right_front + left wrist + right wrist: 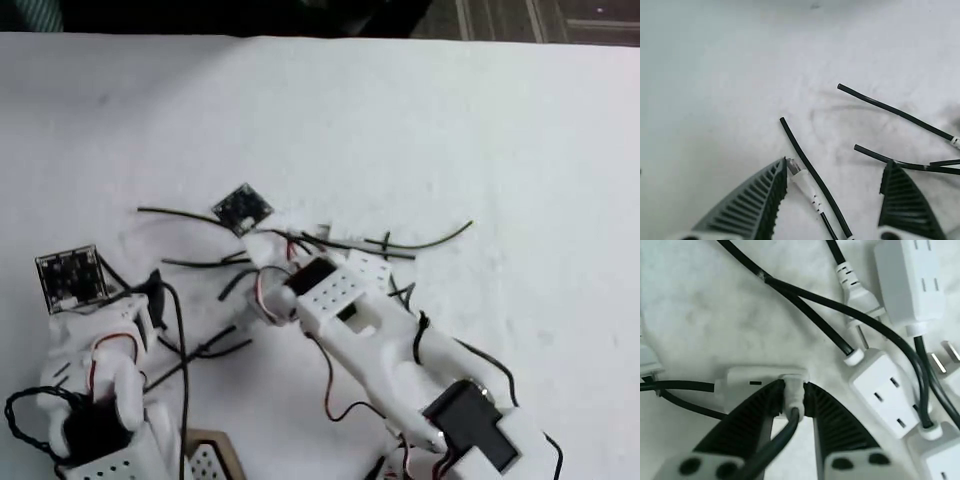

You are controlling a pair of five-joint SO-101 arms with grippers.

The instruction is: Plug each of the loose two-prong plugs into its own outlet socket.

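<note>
Right gripper (pixel 793 392): centre of high view; fingers clamped on white plug (pixel 792 382); held against outlet socket (pixel 747 376), seemingly to seat it
Left gripper (pixel 836 165): lower left of high view; fingers apart; loose plug (pixel 802 181) on table (pixel 715 75) beside one finger

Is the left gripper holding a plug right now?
No, the left gripper is open, and the white plug lies on the table between its fingers.

high: fixed overhead, facing down across the desk (pixel 500 110) | left wrist: low, looking past left claw (pixel 836 161) to cords (pixel 895 112) ahead of it | right wrist: nearest, just behind right claw (pixel 794 385), plug (pixel 792 397) at its tips | shared: black cords
</note>
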